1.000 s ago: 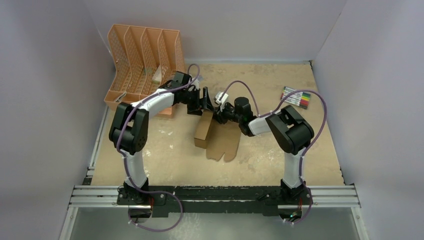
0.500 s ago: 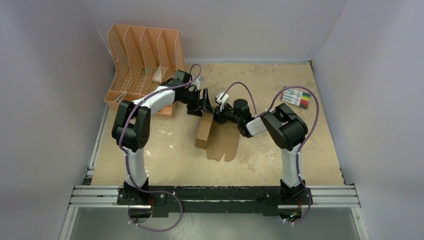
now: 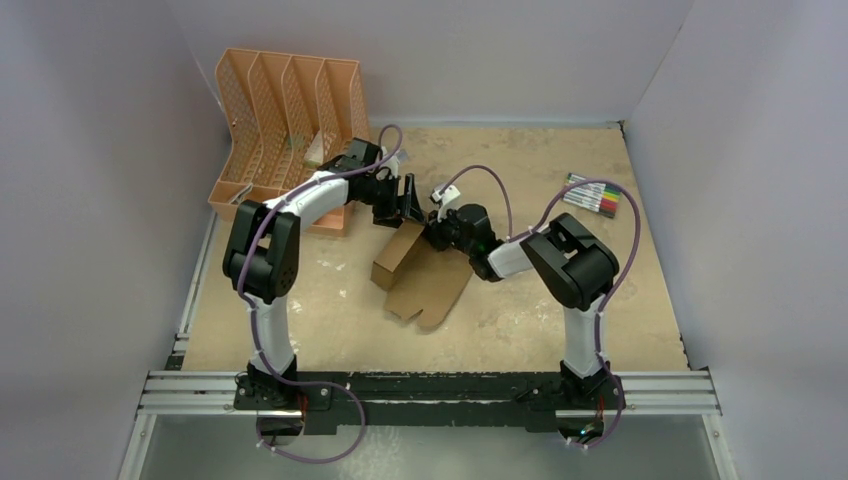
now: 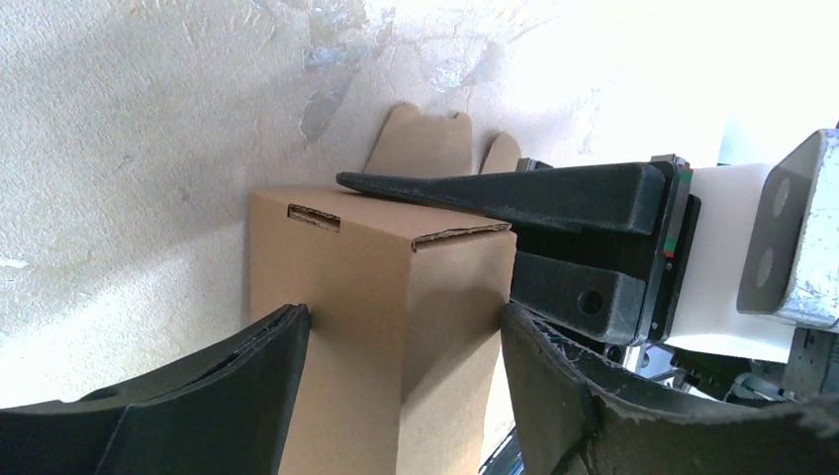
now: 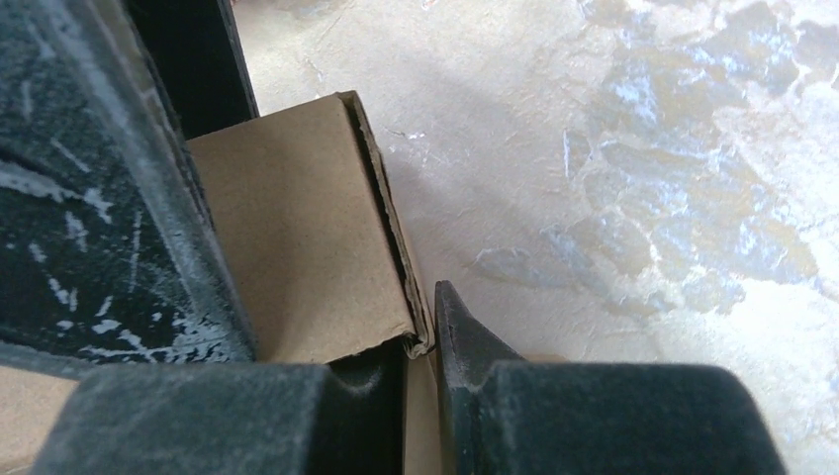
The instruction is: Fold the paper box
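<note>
The paper box [image 3: 397, 256] is brown cardboard, partly folded into a carton, with scalloped flaps [image 3: 432, 292] still flat on the table. My left gripper [image 3: 405, 207] straddles the carton's far end. In the left wrist view its fingertips [image 4: 297, 322] are on both sides of the paper box [image 4: 376, 297], but that gripper [image 4: 404, 312] is still mostly open. From the right, my right gripper [image 3: 437, 232] pinches a thin wall at the box's corner. The right wrist view shows that gripper [image 5: 420, 341] shut on the cardboard edge of the paper box [image 5: 297, 228]. Its fingers [image 4: 514, 188] lie on either side of that edge.
A peach-orange slotted organizer [image 3: 285, 110] stands at the back left, just behind the left arm. A pack of coloured markers [image 3: 592, 195] lies at the back right. The tabletop [image 3: 560, 300] is worn beige, with grey walls on three sides.
The box has swung and slid to the left, its near end now pointing toward the front left. My right gripper stayed in place and closed on its wall. The left gripper narrowed slightly.
</note>
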Controlling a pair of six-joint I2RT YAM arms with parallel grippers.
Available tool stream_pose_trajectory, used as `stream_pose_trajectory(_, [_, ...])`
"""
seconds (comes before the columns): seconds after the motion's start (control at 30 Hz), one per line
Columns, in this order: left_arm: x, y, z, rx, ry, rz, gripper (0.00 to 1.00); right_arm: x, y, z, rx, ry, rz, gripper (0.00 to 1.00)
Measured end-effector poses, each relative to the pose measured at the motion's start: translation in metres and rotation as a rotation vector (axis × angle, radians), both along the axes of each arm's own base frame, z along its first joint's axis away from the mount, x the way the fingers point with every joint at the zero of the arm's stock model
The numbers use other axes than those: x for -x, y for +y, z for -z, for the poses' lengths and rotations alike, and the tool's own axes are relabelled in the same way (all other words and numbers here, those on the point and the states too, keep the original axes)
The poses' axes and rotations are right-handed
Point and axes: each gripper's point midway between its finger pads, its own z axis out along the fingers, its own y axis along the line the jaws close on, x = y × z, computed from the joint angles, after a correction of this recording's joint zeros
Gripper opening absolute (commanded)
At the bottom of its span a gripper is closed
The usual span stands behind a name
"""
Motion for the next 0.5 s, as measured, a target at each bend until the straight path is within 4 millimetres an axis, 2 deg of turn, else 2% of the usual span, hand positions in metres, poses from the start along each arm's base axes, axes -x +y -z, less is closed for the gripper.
stream_pose_trajectory(0.23, [0.0001, -0.0007, 0.0004, 0.018, -0.002, 0.005, 0.67, 0.0076, -0.0050, 0.0015, 0.014, 0.088, 0.127, 0.04])
stream_pose_trajectory(0.5, [0.0000, -0.0007, -0.0005, 0.040, -0.035, 0.002, 0.67, 0.0065, -0.0098, 0.0012, 0.050, 0.159, 0.254, 0.06])
